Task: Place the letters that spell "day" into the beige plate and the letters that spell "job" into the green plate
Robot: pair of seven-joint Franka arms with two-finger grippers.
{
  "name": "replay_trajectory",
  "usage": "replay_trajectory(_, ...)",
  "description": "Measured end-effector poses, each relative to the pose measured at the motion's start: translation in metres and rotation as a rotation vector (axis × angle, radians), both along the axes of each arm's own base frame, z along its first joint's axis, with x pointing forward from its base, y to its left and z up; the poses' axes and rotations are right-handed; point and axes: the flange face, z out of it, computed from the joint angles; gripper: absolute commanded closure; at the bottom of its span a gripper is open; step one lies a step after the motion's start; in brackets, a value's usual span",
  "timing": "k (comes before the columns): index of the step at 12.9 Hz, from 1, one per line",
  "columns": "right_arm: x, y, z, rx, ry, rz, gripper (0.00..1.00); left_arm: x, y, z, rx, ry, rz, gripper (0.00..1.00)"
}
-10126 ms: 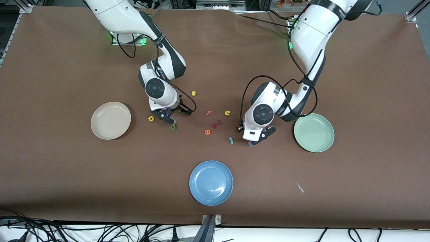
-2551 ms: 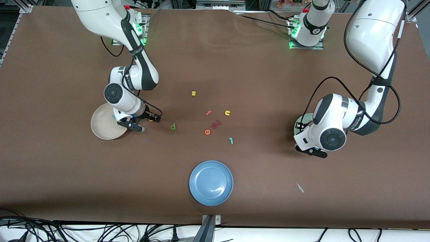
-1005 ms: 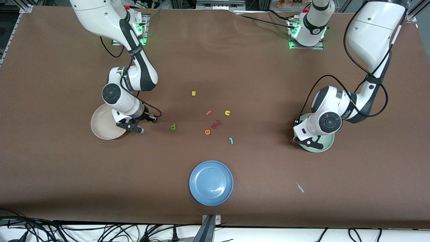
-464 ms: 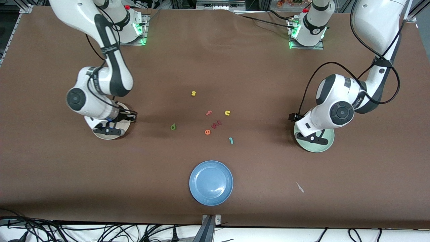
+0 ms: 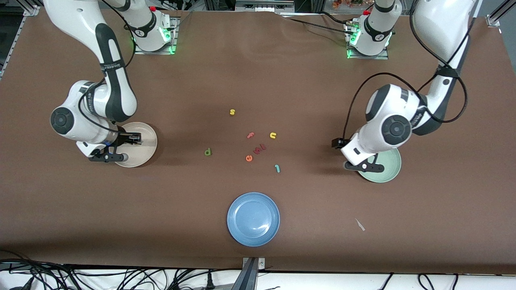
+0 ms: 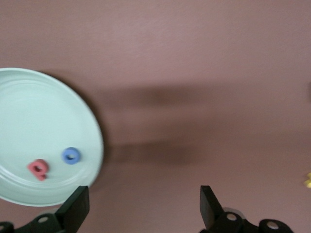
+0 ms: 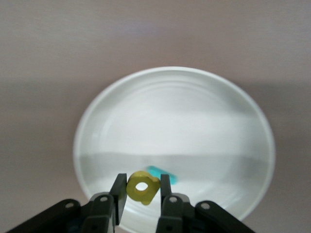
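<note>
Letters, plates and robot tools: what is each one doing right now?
right tool: shut on the yellow a, over the beige plate.
left tool: open, holding nothing, over the green plate rim.
yellow a: held in the air.
teal y: lying in the beige plate.
red b: lying in the green plate.
blue o: lying beside the red b.
green d: on the table.
teal j: on the table.

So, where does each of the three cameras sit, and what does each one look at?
Front view: high across the table, facing both arms; shows the beige plate, green plate and loose letters.
Left wrist view: on the left arm, looking down past the open left gripper at the green plate.
Right wrist view: on the right arm, over the beige plate; the right gripper pinches the yellow a.
Both plates also show in the front view.
</note>
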Motion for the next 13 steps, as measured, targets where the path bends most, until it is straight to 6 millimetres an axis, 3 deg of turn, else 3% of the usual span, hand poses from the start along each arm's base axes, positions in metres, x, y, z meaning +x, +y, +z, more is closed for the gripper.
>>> replay_trajectory(2,-0.001,-0.016,-0.003,-0.008,0.004,-0.004,0.00,0.006,-0.030,-0.004,-0.003,-0.011,0.066,0.00)
replay_trajectory(4,-0.001,-0.005,-0.003,-0.007,0.013,-0.013,0.00,0.013,-0.064,-0.011,-0.019,-0.019,0.114,0.00)
replay_trajectory(9,-0.004,0.081,0.002,-0.031,0.011,-0.054,0.00,0.024,-0.133,-0.038,-0.096,-0.091,0.091,0.00)
replay_trajectory(13,-0.009,0.155,0.010,-0.042,-0.049,-0.036,0.00,0.021,-0.154,-0.064,-0.116,-0.132,0.098,0.03)
